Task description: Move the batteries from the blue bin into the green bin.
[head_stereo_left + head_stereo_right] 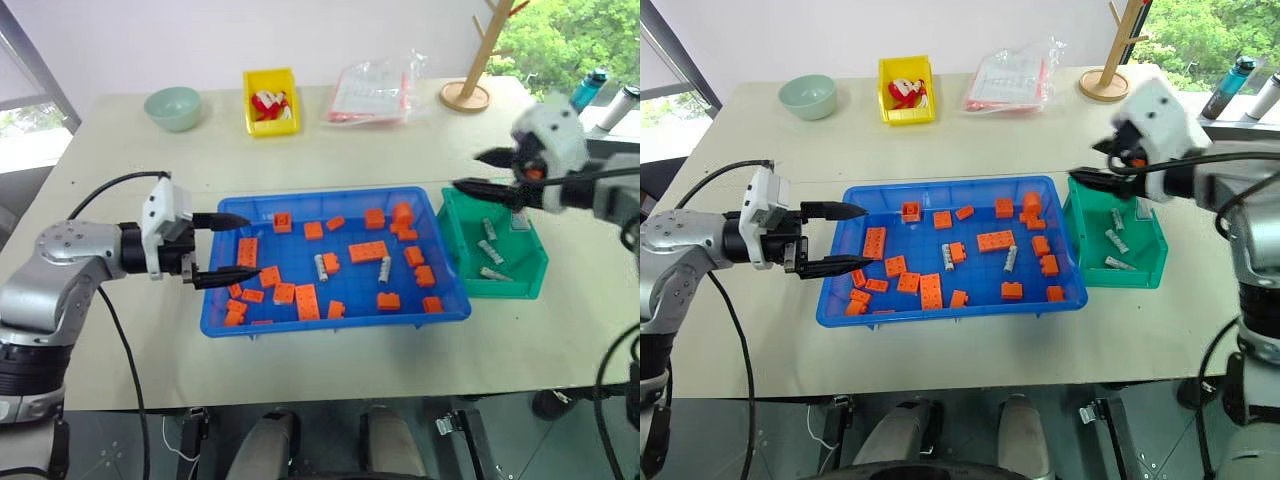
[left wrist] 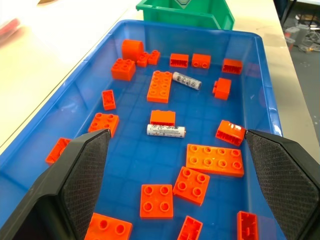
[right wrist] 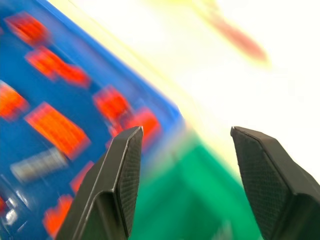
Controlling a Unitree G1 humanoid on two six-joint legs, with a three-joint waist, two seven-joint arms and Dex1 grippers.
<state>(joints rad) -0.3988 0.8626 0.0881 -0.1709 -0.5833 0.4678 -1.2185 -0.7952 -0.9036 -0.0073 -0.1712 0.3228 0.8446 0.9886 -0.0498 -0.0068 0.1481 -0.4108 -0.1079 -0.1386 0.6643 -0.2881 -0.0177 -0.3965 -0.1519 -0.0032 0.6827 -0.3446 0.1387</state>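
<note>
In the left eye view, two batteries (image 1: 321, 266) are seen on the floor of the blue bin (image 1: 214, 318), mid-table, among orange bricks (image 1: 368, 251); three more lie in the green bin (image 1: 541, 262) touching its right end. The right gripper (image 1: 478, 172) hangs empty over the green bin's far left corner, fingers apart, so a drop appears complete. In the left wrist view, the left gripper (image 2: 175, 150) is spread wide and empty; the right gripper's next move is judged a descent on a battery (image 2: 166, 131).

Beige table (image 1: 330, 150) — white wall (image 1: 250, 35), daylit windows (image 1: 575, 40).
</note>
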